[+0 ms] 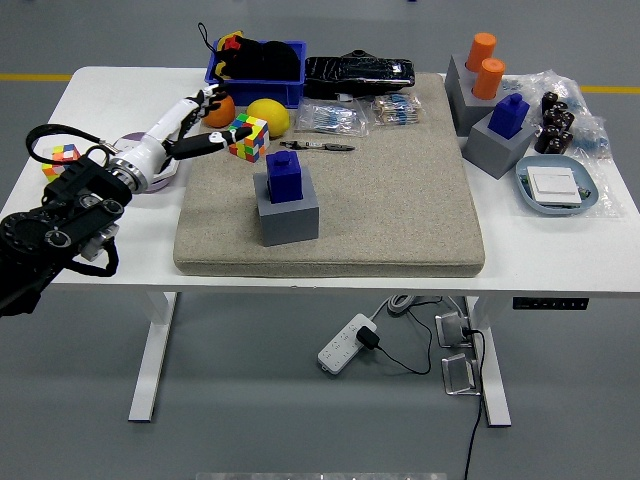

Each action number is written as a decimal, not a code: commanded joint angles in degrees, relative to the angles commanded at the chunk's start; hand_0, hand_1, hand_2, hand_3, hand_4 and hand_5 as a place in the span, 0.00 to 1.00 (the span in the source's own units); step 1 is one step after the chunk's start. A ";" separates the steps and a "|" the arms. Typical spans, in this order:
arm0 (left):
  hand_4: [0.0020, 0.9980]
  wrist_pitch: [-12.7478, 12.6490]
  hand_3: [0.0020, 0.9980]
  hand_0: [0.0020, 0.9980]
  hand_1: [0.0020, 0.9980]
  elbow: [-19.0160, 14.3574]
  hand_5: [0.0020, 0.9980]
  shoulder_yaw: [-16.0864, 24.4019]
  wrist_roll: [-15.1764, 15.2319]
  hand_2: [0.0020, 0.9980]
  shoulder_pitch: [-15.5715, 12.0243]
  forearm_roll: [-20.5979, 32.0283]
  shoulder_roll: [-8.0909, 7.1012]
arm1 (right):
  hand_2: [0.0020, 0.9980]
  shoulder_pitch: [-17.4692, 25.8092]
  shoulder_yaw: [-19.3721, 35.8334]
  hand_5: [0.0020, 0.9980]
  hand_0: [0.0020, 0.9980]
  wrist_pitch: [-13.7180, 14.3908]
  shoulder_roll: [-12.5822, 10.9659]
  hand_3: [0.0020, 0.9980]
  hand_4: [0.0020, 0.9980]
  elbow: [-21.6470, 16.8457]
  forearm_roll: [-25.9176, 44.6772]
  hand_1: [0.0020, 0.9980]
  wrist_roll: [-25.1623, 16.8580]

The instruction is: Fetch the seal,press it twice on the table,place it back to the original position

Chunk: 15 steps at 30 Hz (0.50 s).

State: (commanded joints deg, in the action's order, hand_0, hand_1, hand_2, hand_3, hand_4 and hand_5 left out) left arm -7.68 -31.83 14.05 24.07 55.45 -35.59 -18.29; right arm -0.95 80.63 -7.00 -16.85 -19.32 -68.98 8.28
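Observation:
The blue seal point(286, 177) stands upright on its grey block point(288, 214) on the beige mat point(380, 190). My left hand point(196, 122) is well to the left of it, above the mat's left edge, with its white fingers spread and nothing in them. Its black arm comes in from the left edge. A second blue seal point(511, 113) sits on another grey block point(497, 146) at the right. The right arm does not appear.
Behind the hand lie an orange point(217, 108), a lemon point(268, 116) and a colour cube point(247, 136). Another colour cube point(62, 163) is at the far left. A blue bin point(256, 70), bags, orange cylinders point(484, 62) and a tray point(558, 187) line the back and right.

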 joint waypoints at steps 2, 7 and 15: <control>1.00 -0.81 1.00 0.99 1.00 2.16 0.52 -0.01 -0.25 1.00 -0.03 0.04 -1.53 | 0.69 0.10 0.24 0.51 0.83 0.05 0.03 0.71 0.74 -0.02 0.00 0.73 -0.04; 1.00 -0.58 1.00 0.99 1.00 8.73 0.52 -1.30 -1.59 1.00 -0.30 2.38 -3.27 | 0.69 0.14 0.73 0.51 0.83 0.04 0.13 0.71 0.74 -0.07 -0.12 0.73 -0.10; 1.00 -0.66 1.00 0.97 1.00 16.71 0.48 -3.56 -2.77 1.00 -1.72 6.47 -4.91 | 0.69 0.29 1.54 0.51 0.83 0.08 0.25 0.71 0.74 -0.05 -0.29 0.73 -0.06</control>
State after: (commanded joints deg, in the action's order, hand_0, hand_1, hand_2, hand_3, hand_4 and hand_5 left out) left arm -8.34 -15.12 10.49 21.29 53.73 -29.12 -23.20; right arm -0.66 82.17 -6.93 -16.60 -19.37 -69.26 8.21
